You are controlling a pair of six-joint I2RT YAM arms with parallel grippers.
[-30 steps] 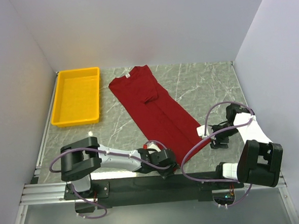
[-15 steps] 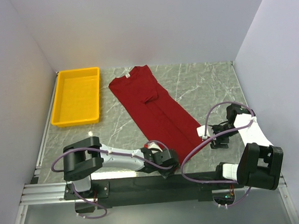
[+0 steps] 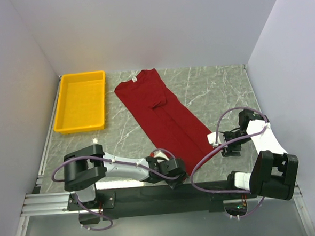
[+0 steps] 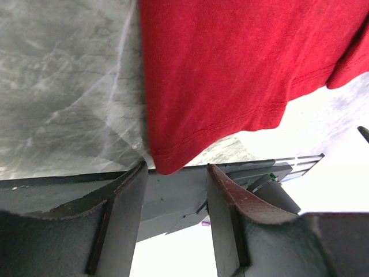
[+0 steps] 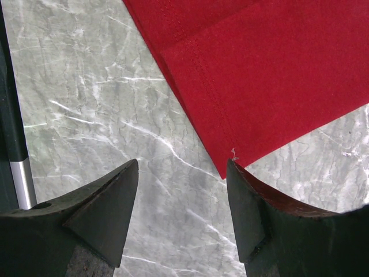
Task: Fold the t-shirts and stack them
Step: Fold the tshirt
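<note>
Left hand (image 4: 176,167), low in the overhead frame's centre, stands spread and pinches nothing; one hem corner of the dark red t-shirt (image 3: 159,110) lies between its fingertips. Right hand (image 5: 182,164), lower right, is spread too, the other hem corner just ahead. The t-shirt runs diagonally up the desk (image 3: 214,88), its collar near the yellow tray (image 3: 80,75) at upper left.

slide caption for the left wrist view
Open left gripper facing the hem corner of the dark red t-shirt on the marble table
</note>
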